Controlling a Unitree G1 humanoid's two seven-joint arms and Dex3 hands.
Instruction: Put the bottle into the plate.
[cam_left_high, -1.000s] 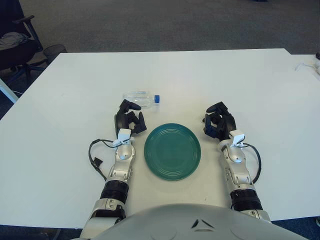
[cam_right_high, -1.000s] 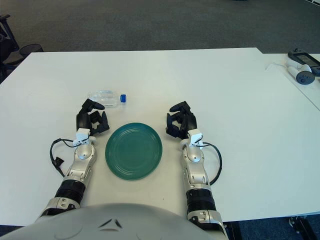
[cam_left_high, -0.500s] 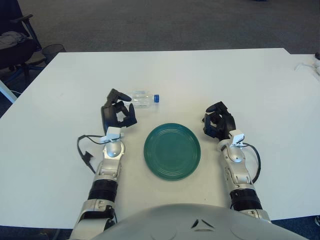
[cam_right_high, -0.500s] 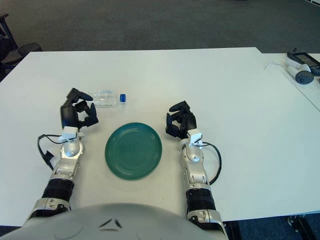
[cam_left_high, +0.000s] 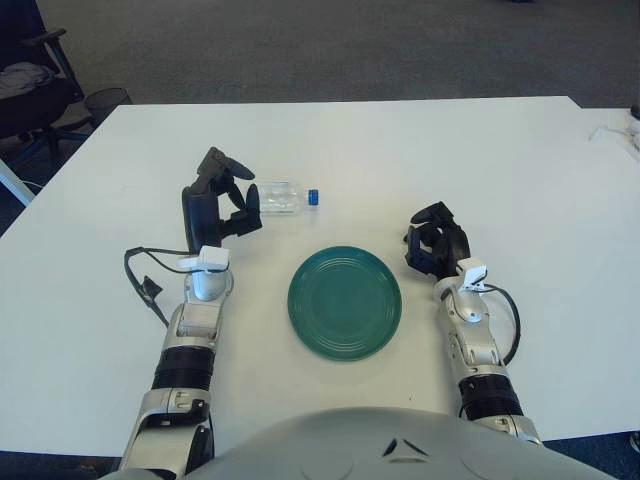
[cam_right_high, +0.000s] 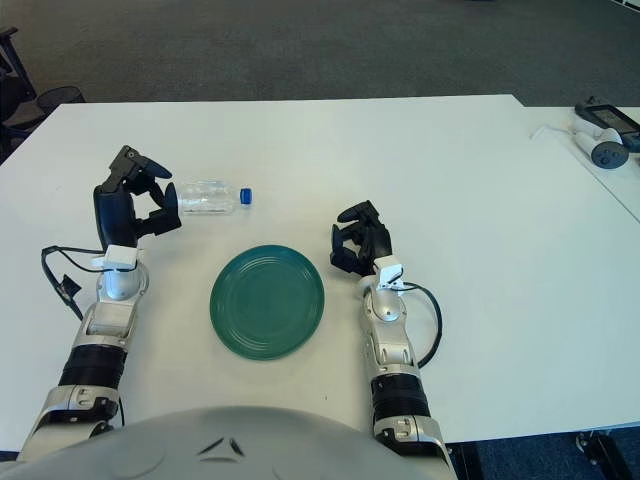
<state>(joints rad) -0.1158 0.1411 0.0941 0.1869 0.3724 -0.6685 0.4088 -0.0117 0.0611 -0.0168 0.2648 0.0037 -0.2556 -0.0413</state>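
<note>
Grey carpet is stretching behind a wide white surface (cam_left_high: 480, 160), with an office chair (cam_left_high: 30, 85) showing at the far left corner and some small devices (cam_right_high: 603, 135) sitting at the far right edge. On the surface, a clear plastic water bottle (cam_left_high: 280, 197) with a blue cap (cam_left_high: 313, 196) is lying on its side, cap pointing toward the robot's right, just beyond a round green plate (cam_left_high: 345, 302) that is sitting empty near the robot's body.

The left hand (cam_left_high: 217, 205) is hovering just beside the bottle's base end, its fingers (cam_right_high: 160, 209) spread in a loose open curl facing the bottle and holding nothing; whether a fingertip is already touching the plastic cannot be told. The right hand (cam_left_high: 436, 243) is resting on the surface to the right of the plate, fingers loosely curled, empty and idle.

The bottle is looking empty or nearly so, so it is likely light, thin-walled and prone to denting under a hard squeeze. Being smooth and round, it is also liable to roll away if nudged from the side. Wrapping the fingers around the middle of the body, rather than the narrow cap end, seems the safest hold, with moderate pressure only.
</note>
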